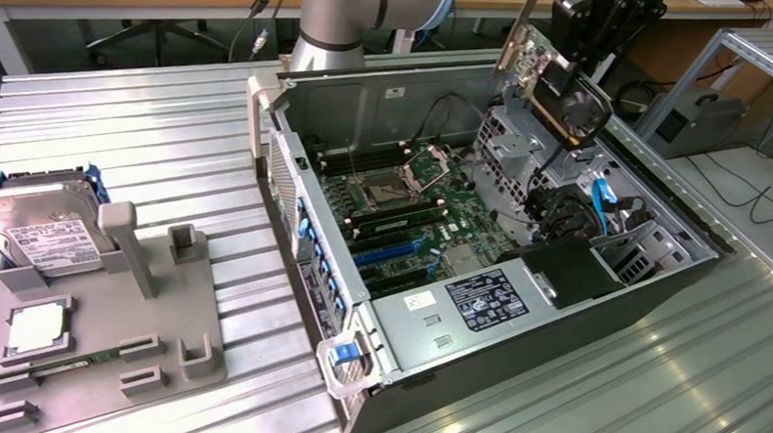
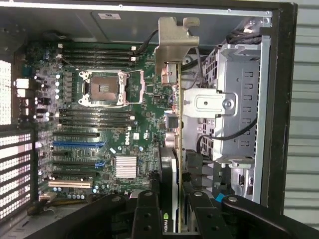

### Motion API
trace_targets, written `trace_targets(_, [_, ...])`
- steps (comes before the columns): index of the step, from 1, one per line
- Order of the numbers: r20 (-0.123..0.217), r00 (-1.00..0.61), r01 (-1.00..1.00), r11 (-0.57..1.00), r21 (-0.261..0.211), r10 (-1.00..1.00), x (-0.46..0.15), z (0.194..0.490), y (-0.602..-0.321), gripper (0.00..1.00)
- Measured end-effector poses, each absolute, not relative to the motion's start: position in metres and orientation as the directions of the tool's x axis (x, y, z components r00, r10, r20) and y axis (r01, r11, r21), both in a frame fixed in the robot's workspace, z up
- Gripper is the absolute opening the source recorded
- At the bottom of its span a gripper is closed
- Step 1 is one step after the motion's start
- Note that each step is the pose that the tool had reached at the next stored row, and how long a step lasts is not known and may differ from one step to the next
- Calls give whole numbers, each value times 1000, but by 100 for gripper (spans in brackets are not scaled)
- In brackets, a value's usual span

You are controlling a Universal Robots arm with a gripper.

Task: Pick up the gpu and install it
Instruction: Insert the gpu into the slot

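Ribbed metal tabletop carries an open computer case lying on its side, and the arm's grey base rises behind it. We see the gripper clamped narrowly on the graphics card, one black finger on each flat face. In the exterior view the gripper holds the graphics card over the far corner of the case on the exterior view's right.

From the wrist we look along the card's thin edge: it hangs over the line where the green motherboard meets the silver drive cage. We cannot tell whether it touches anything below. The cage and some black cables crowd it on one side. The empty processor socket and the expansion slots, one of them blue, lie on the other.

Its long axis runs straight away from the fingers, with the silvery bracket at the far end toward the case's wall. It stands on edge (black fan face toward the exterior camera).

Well apart on the exterior view's left, a grey holder keeps a hard drive and a small square chip.
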State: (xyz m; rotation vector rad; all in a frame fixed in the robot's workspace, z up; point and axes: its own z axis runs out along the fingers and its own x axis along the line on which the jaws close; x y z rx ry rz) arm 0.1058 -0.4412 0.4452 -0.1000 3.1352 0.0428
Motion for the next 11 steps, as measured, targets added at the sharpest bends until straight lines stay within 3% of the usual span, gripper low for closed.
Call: trace_targets(11, [-5,-950,-311,950,27,-311,106,445,-441,27])
